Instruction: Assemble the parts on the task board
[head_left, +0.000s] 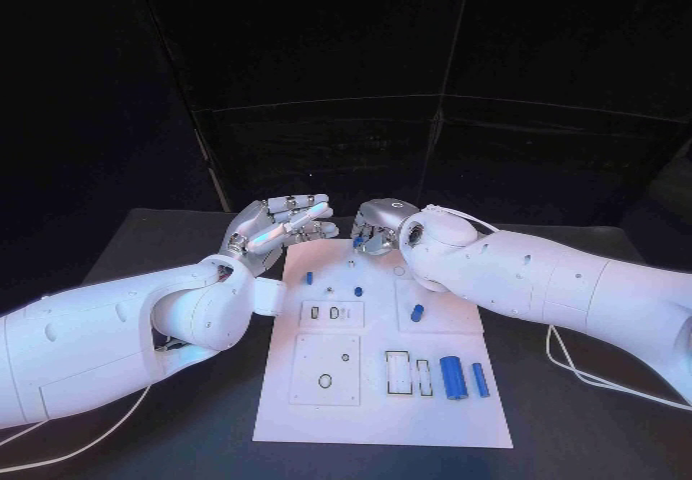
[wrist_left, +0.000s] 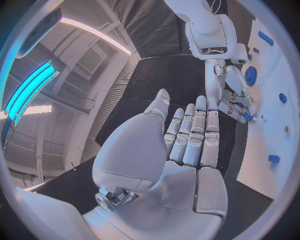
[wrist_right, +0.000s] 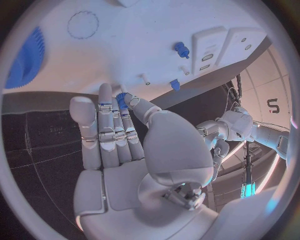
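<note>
while the right robot hand (wrist_right: 125, 145) pinches a small blue part (wrist_right: 120, 99) between thumb and fingertips just over the far end of the task board (head_left: 382, 410), come down straight over the target post, no tilt, let go only once seated. left robot hand (head_left: 277, 228) is spread, holding nothing, off the board's far left corner. board recesses: two blue cylinders (head_left: 462, 378) lie beside empty slots near the front; small blue pegs (head_left: 417, 312) mid-board. all on the black desk (head_left: 577, 420).
</note>
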